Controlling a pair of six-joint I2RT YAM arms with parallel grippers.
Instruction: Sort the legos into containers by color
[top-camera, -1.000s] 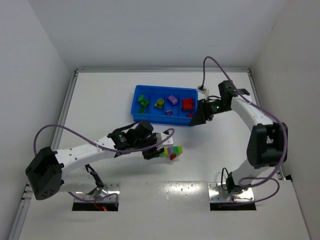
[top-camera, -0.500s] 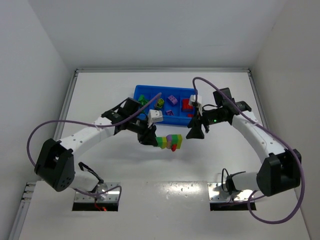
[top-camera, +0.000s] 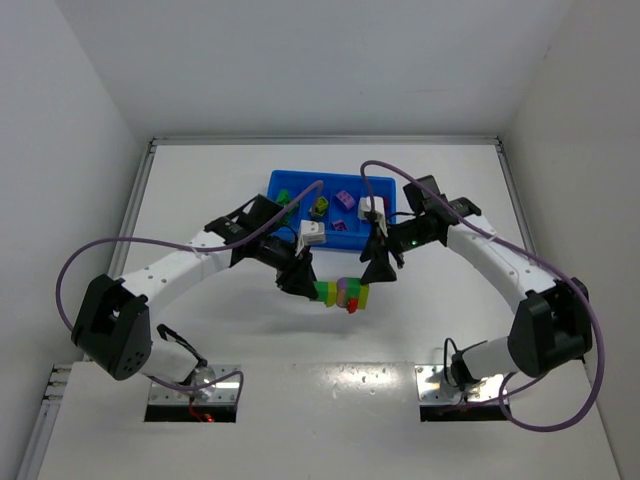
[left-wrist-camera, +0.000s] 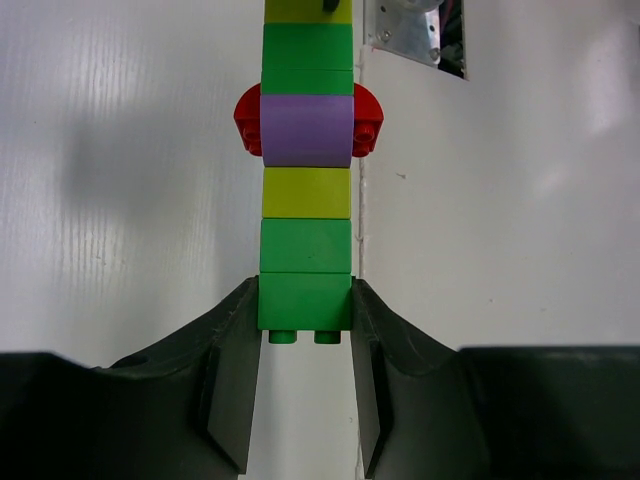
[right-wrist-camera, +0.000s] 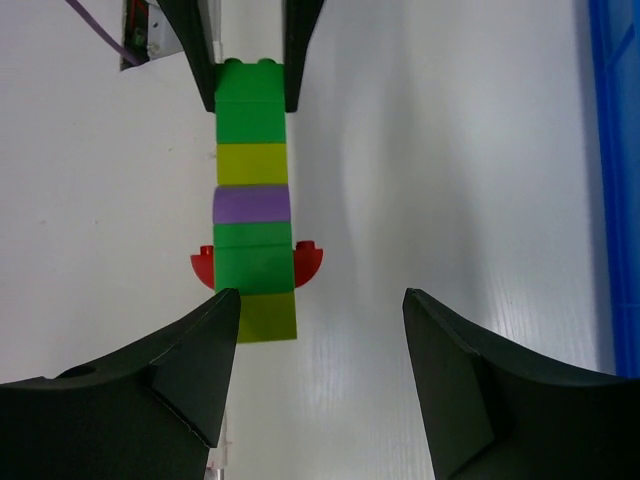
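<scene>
Right gripper (top-camera: 376, 274) closer; bricks (top-camera: 345, 199) in tray (top-camera: 300, 178)

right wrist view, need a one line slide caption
Open right gripper at the near end of a lego stack held at its far end by the left gripper

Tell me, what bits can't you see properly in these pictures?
- Top view: the right arm covers the right end of the blue tray, so bricks there are hidden.
- Left wrist view: the far end of the lego stack is cut off by the top edge.
- Both wrist views: the red brick sits mostly behind the stack.
</scene>
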